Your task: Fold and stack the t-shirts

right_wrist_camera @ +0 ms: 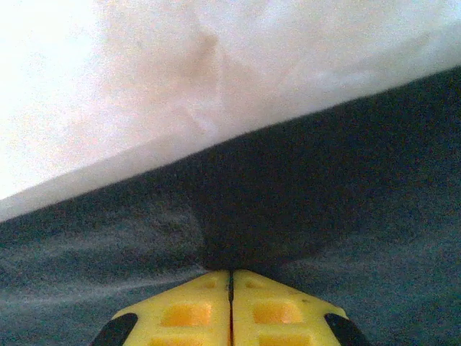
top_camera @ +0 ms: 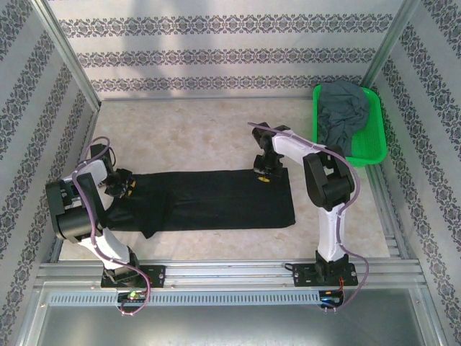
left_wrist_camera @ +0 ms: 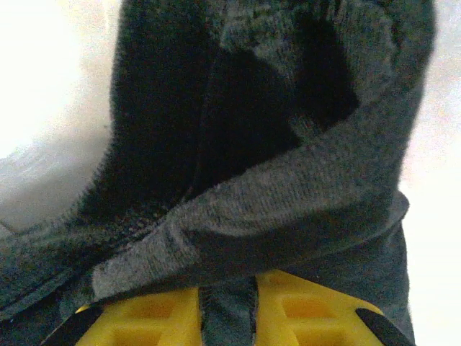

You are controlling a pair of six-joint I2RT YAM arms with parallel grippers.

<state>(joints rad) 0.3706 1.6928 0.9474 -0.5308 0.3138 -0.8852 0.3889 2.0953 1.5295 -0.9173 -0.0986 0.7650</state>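
The black t-shirt [top_camera: 216, 202] lies on the table as a long flat strip in front of both arms. My left gripper [top_camera: 121, 186] is at its left end, and in the left wrist view [left_wrist_camera: 227, 313] the yellow fingers [left_wrist_camera: 151, 313] are shut on a band of the black t-shirt [left_wrist_camera: 252, 180]. My right gripper [top_camera: 263, 173] is at the strip's far edge, towards the right. Its jaws [right_wrist_camera: 230, 288] are shut, with the black t-shirt [right_wrist_camera: 324, 180] puckering at the tips. The grey t-shirt [top_camera: 344, 108] lies crumpled in the basket.
The green plastic basket [top_camera: 369, 148] stands at the back right, close behind the right arm. Bare pale tabletop [top_camera: 187, 130] stretches behind the strip to the patterned back wall. Metal frame posts and patterned side walls hem in both sides.
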